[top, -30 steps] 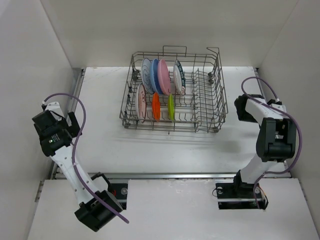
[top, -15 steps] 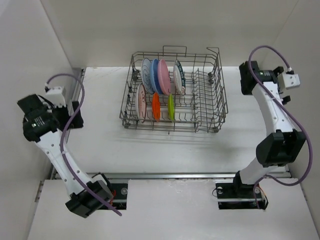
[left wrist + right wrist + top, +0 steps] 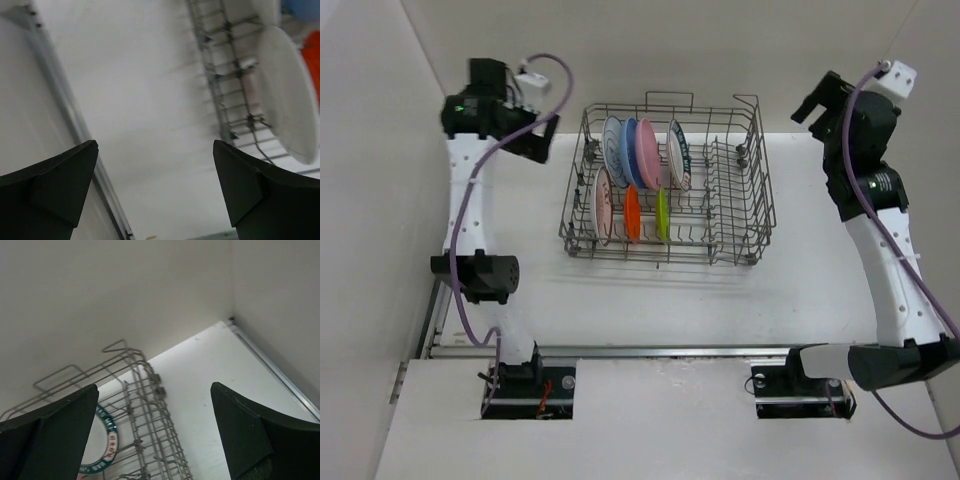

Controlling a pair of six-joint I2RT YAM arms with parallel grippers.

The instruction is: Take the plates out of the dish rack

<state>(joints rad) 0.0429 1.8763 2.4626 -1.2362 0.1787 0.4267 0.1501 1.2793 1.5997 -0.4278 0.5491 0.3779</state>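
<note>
Top external view: seven plates stand on edge between the tines in the left half of the dish rack on the desk, probably so their rims face up for grasping. The left gripper and right gripper hover either side, both spread wide and empty.

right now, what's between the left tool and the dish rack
Only bare white table. The top external view shows the left tool left of the dish rack, and the left wrist view shows plain tabletop up to its wires.
</note>
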